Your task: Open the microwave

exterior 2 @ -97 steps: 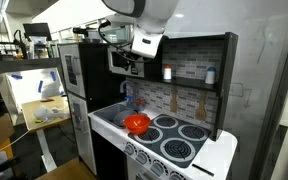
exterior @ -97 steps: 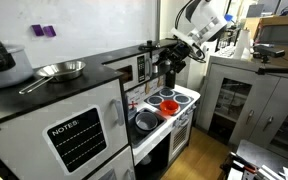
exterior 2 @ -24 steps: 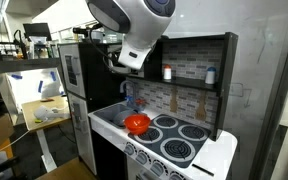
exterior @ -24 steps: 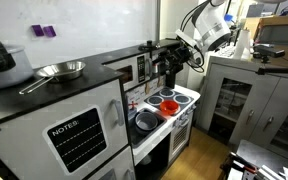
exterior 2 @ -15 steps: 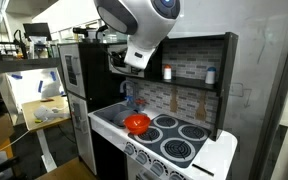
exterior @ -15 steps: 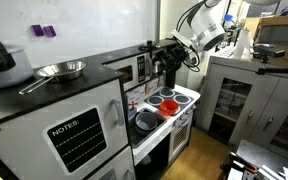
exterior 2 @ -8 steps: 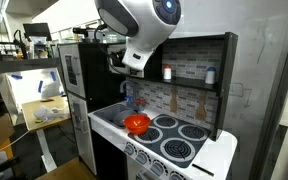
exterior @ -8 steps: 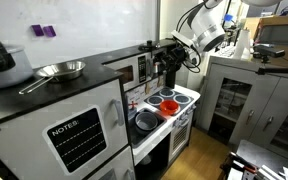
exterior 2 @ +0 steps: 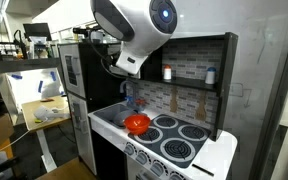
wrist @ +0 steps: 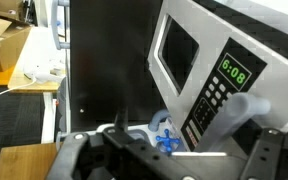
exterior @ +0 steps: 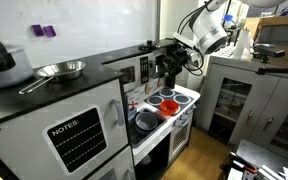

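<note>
Hovering just in front of the microwave point(wrist: 209, 45) with gripper point(wrist: 174, 150) spread open and empty, facing its shut door point(wrist: 177, 52) beside the upright keypad point(wrist: 216, 98).

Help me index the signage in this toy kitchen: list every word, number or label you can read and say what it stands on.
"NOTES": on the black board of the white cabinet door, in an exterior view.
"6:08": green digits on the display of the microwave, in the wrist view.
Keypad buttons below that display: too small to read.
Nothing else is legible.
</note>
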Robot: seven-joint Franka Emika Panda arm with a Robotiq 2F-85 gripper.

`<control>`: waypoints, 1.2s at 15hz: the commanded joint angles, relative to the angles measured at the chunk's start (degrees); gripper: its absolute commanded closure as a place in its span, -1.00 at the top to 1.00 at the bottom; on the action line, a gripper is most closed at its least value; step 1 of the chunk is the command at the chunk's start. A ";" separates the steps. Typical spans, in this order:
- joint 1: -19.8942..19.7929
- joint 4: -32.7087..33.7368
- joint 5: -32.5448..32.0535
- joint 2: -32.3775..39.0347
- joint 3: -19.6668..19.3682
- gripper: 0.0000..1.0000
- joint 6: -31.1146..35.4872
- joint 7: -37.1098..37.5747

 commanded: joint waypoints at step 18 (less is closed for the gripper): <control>0.79 -16.55 21.83 -11.94 1.59 1.00 13.10 -1.13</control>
